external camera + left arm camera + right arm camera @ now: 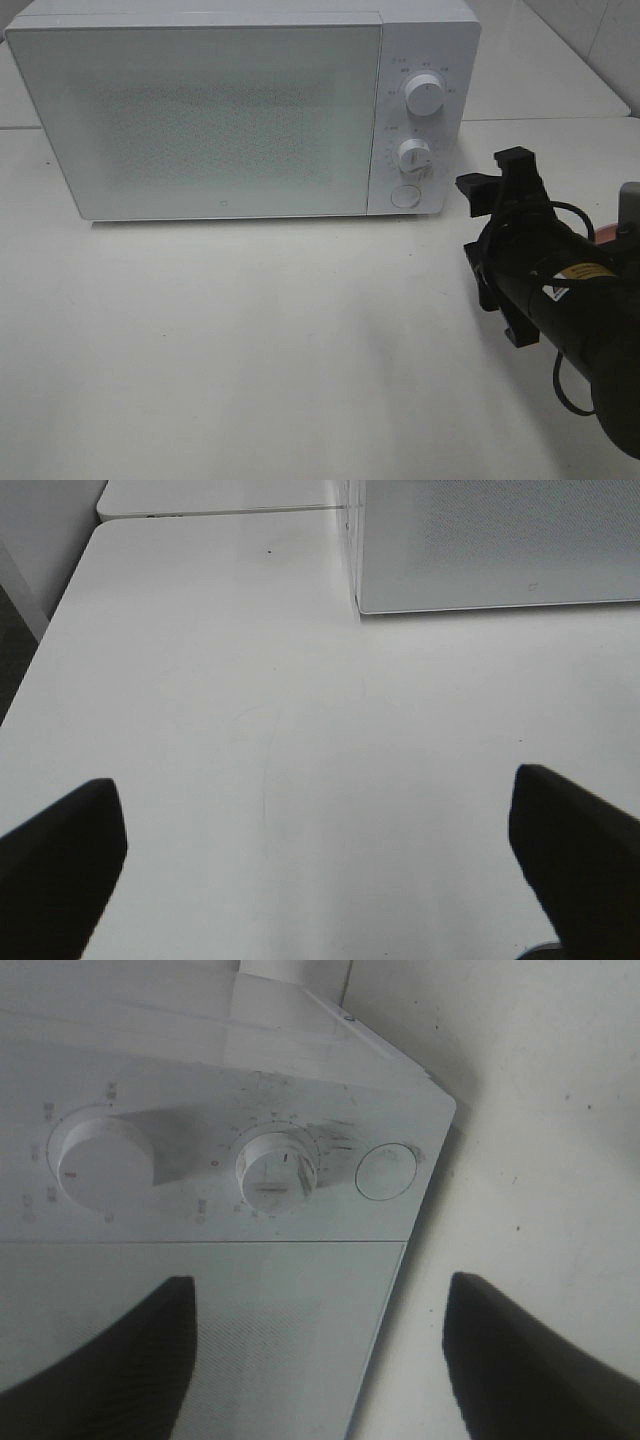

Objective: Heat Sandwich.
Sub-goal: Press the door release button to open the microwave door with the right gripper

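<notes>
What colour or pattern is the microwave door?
The door is white with fine grey speckling, best in exterior high view.

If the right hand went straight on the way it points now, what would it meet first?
Probably the white box-shaped microwave oven, at its control panel near the lower white dial and round button; the right hand faces it, though the gap is unclear.

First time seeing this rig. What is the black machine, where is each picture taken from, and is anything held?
The wide picture looks down from a high camera on a table with a closed white microwave. The black thing at right is a robot arm; its right gripper faces the microwave's control panel. The other two pictures come from cameras on each wrist; the dark shapes are gripper fingers. The left gripper hangs over the table. Both are open, holding nothing. No sandwich shows.
</notes>
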Motion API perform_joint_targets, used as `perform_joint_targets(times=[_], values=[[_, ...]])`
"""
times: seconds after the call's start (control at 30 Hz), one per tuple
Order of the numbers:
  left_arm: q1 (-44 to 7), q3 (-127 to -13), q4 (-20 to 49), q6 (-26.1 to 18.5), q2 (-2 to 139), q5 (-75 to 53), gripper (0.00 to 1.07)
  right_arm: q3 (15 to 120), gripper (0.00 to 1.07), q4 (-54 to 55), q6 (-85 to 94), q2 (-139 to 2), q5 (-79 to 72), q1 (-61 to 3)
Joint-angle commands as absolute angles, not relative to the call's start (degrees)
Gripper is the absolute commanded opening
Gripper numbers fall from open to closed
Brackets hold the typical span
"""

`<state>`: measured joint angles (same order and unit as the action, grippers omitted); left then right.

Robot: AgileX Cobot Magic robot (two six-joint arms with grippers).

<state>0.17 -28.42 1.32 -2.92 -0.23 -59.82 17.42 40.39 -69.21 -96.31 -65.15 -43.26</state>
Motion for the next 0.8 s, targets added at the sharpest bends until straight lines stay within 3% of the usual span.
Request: perform_joint_targets(times=[0.03,0.17,0.23,0.27,0.33,0.8], values=[[0.4,-28.3,1.8,-3.0,-1.7,-59.3,0.99,17.6,0.56,39.9,-76.1,-96.0,-65.1,-43.4],[0.4,-28.3,1.8,-3.0,-1.7,-59.3,0.99,17.6,0.27,39.9,-84.6,-96.0,-64.9,-43.4],[0.4,-28.3,1.8,-3.0,-1.7,-59.3,0.99,17.6,0.22,39.9,-85.1,-96.0,-64.6,-43.4],[0.4,-28.3,1.8,-3.0,-1.7,-59.3,0.99,17.6,0.12,39.9,-85.1,-96.0,-63.2,-43.4],[0.4,-28.3,1.8,-3.0,-1.7,-59.3,0.99,17.6,0.02,39.8,-84.6,-96.0,-61.7,-43.4],[0.4,-28.3,1.8,-3.0,-1.7,-59.3,0.99,17.6,0.0,39.7,-81.9,-96.0,-60.8,-43.4]])
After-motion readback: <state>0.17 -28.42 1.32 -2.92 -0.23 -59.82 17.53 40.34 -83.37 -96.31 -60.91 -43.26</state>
